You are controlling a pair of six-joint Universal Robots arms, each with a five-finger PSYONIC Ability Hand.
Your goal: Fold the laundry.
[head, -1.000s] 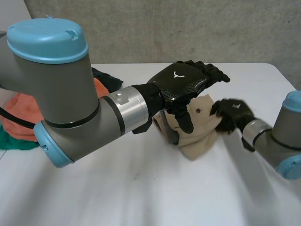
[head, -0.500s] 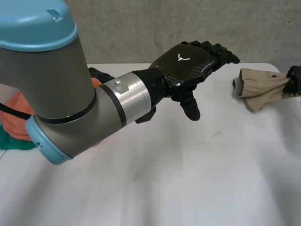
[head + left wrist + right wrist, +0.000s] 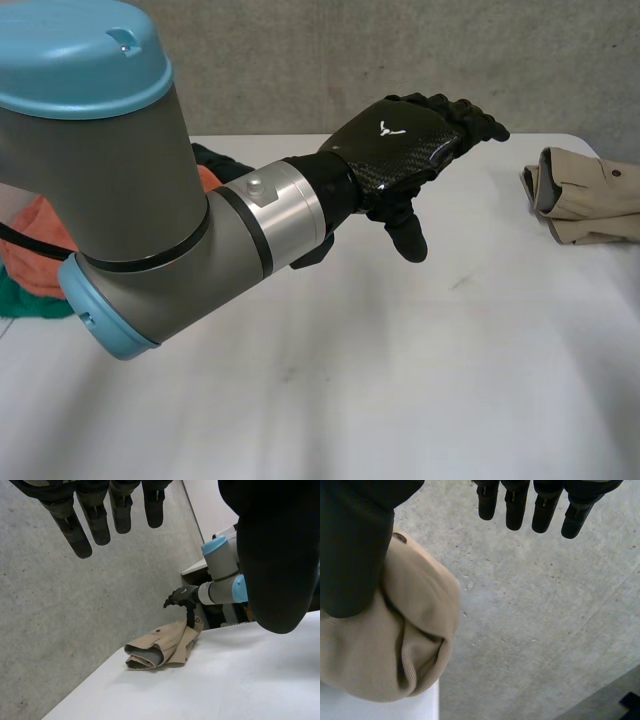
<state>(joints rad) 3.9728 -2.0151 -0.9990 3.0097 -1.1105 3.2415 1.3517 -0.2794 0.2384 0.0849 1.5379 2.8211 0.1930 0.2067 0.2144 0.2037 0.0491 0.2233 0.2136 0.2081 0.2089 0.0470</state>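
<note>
Your right hand [image 3: 181, 596] is open, thumb on the folded tan garment [image 3: 588, 196]; lift straight off without dragging it.

You have even, diffuse light from above. The white table [image 3: 450, 400] reads bright. There is a soft sheen on the glossy back of the left hand [image 3: 400, 150] and on the light-blue cap [image 3: 90, 60]. The folded beige garment [image 3: 590, 195] throws a faint, soft-edged shadow. The right hand [image 3: 355, 545] thumb reads near-black in its wrist view.
</note>
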